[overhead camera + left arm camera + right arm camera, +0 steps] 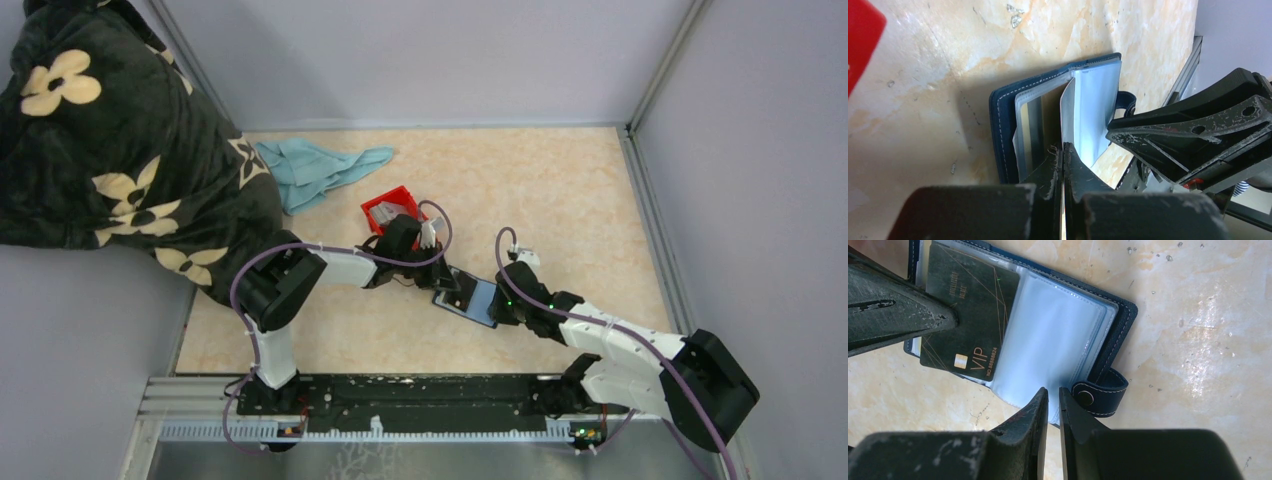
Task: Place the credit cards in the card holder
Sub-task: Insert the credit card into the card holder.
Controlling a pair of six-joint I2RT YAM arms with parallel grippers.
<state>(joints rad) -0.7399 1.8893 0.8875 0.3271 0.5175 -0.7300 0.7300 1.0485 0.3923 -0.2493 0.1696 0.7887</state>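
The left gripper [1063, 150] and right gripper [1052, 391] crowd the wallet [478, 298] from both sides. The bin [385, 208] sits close behind the left one. Open table [580, 200] lies back right.

Grey walls [420, 50], beige marbled tabletop [570, 190]

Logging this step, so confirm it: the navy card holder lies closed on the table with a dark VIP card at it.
Not closed: the card holder lies open on the table, clear sleeves showing and snap tab undone, as the right wrist view shows. The dark VIP card at it is right.
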